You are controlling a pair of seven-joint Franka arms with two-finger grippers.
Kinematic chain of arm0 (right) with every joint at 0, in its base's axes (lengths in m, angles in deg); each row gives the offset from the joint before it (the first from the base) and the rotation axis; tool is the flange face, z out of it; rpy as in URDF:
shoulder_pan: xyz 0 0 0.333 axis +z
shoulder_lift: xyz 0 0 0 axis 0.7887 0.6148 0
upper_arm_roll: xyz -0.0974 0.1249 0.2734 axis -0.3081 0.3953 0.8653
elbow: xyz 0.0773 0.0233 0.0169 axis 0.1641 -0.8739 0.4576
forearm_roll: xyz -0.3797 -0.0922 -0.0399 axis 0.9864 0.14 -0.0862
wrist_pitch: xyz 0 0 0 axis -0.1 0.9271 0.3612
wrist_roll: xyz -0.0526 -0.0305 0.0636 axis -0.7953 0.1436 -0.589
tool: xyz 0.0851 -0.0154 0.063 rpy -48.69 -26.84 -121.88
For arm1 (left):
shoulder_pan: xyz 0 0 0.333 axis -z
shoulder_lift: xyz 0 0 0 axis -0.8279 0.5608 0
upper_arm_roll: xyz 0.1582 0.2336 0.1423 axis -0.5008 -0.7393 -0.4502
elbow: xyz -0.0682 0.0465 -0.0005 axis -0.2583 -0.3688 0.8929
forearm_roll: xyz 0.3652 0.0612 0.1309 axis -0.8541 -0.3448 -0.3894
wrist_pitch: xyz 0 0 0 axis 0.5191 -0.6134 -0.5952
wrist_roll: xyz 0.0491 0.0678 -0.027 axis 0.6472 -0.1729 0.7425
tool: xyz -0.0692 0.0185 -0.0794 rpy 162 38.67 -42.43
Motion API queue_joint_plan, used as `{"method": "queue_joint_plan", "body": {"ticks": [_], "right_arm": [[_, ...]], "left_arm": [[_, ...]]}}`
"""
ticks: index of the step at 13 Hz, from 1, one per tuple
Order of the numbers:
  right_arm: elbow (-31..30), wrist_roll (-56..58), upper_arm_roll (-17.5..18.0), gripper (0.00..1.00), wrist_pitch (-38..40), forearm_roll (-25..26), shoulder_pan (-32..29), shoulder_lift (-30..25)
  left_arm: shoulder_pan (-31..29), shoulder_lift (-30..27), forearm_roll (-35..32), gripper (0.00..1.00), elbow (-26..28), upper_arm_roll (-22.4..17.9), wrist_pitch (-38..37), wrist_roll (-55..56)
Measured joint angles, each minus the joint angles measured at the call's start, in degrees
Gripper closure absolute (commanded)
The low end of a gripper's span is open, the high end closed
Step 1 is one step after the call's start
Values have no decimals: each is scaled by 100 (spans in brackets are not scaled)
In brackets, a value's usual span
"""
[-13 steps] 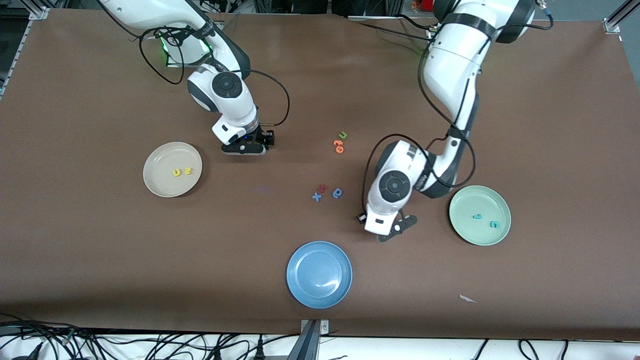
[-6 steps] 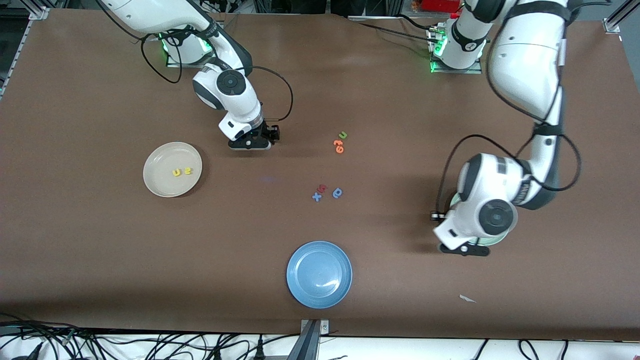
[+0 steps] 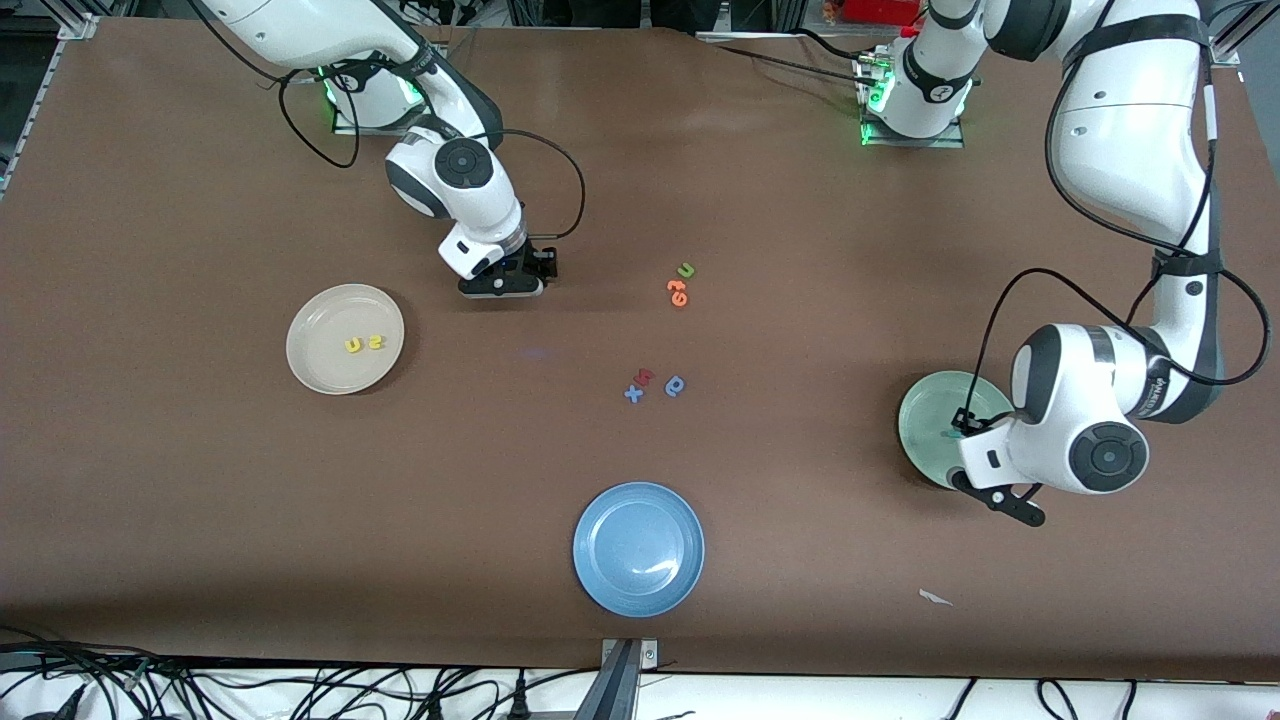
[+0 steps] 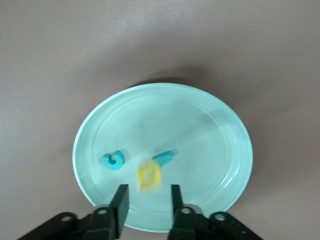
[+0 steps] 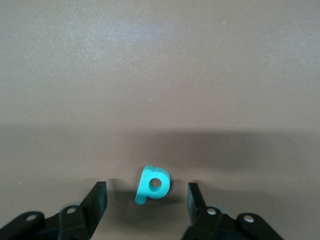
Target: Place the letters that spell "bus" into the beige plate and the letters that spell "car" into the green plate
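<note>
My left gripper (image 4: 147,200) hangs over the green plate (image 4: 210,125), open. A blurred yellow a (image 4: 149,175) shows just past its fingertips, free of both. A teal c (image 4: 114,160) and a teal r (image 4: 163,157) lie in that plate. In the front view the left hand covers part of the green plate (image 3: 925,420). My right gripper (image 5: 146,200) is low over the table, open, with a teal b (image 5: 153,185) lying between its fingertips, apart from both. The beige plate (image 3: 320,360) holds a yellow u (image 3: 353,345) and a yellow s (image 3: 375,342).
A blue plate (image 3: 638,548) sits near the front camera's edge. Mid-table lie a green u (image 3: 686,270), orange letters (image 3: 678,292), a blue x (image 3: 633,394), a red letter (image 3: 646,377) and a blue round letter (image 3: 676,386). A white scrap (image 3: 935,597) lies nearer the camera than the green plate.
The left arm swung from mid-table to over the green plate and its jaws opened, letting go of the yellow a. The right gripper stayed nearly in place.
</note>
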Motion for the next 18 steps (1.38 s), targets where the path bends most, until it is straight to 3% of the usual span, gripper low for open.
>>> {"method": "queue_joint_plan", "body": {"ticks": [3,5,12,15,18], "right_arm": [[-3,0,-69,29,-80,84,0,68],[-4,0,-103,36,-119,102,-1,108],[2,0,-108,91,-137,109,-6,92],[-1,-3,-100,92,-145,131,-5,70],[25,172,-147,92,137,190,-20,-28]], "left_arm": [[-41,-197,0,0,-127,-16,9,166],[-140,-494,0,0,-144,-26,-1,792],[-270,-1066,-70,0,-144,-76,-326,1940],[-211,-1626,-72,0,-90,-71,-207,2529],[-152,-2739,-74,0,761,-71,260,2589]]}}
